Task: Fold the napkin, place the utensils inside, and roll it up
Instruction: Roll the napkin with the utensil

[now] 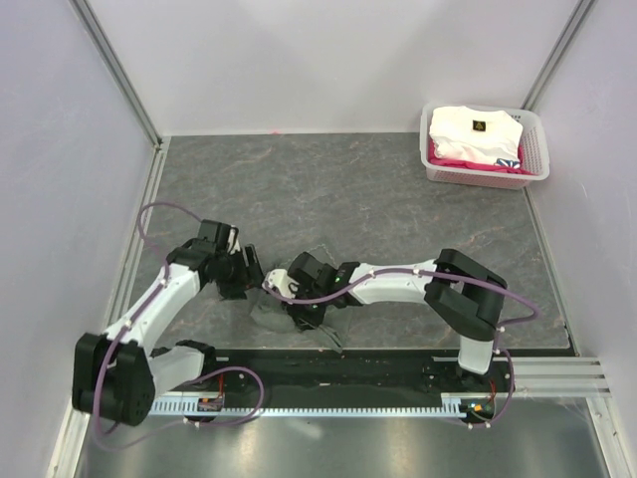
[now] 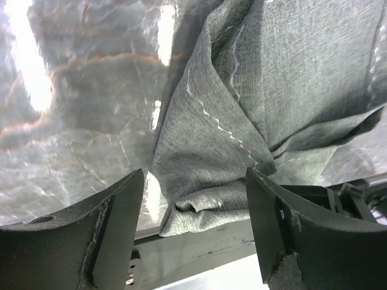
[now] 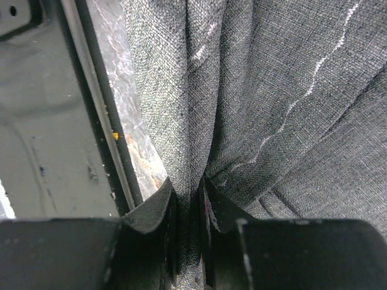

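Napkin (image 1: 271, 317): bunched, lower centre of top view, by the near rail (image 1: 398, 363). Left gripper (image 2: 195, 181): spread, holding nothing; right gripper (image 3: 187, 193): pinching a cloth fold. Advice: draw flat before folding; spoon apparently hidden.

Nothing legible in any of the three views: no words, numbers or brand names. Only a small dark logo (image 1: 479, 125) on the white folded garment (image 1: 463, 134) in the basket (image 1: 478, 177) at the far right of the top view, too small to read.
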`<control>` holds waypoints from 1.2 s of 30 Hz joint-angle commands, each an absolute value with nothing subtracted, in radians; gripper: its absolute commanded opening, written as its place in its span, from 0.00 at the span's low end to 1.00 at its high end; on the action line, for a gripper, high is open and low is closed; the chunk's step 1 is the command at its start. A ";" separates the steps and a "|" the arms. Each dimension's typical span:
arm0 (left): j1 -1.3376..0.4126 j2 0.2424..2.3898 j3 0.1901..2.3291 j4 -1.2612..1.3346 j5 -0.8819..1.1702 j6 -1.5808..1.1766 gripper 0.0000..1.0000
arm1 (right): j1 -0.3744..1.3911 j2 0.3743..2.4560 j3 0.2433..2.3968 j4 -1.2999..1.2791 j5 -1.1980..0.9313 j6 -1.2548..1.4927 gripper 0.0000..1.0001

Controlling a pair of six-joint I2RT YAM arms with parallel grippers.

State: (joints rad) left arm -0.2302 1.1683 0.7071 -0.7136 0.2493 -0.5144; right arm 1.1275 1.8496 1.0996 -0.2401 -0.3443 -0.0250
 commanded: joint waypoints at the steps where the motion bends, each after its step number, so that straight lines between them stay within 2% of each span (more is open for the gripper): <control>1: -0.225 1.023 0.638 -0.709 0.222 -0.670 0.74 | 1.118 1.937 1.051 -0.348 -0.439 0.000 0.22; 7: -0.225 0.879 0.540 -0.690 0.319 -0.758 0.72 | 1.059 1.983 1.054 -0.353 -0.512 0.032 0.21; 10: -0.227 0.887 0.509 -0.666 0.373 -0.796 0.65 | 1.037 2.005 1.057 -0.353 -0.546 0.032 0.21; 15: -0.227 0.913 0.508 -0.675 0.339 -0.813 0.59 | 1.002 2.039 1.069 -0.353 -0.597 0.031 0.21; 30: -0.227 0.830 0.474 -0.693 0.146 -0.913 0.52 | 0.976 2.102 1.103 -0.356 -0.624 0.028 0.21; 36: -0.227 0.899 0.453 -0.667 0.179 -0.905 0.50 | 0.962 2.108 1.108 -0.360 -0.632 0.025 0.21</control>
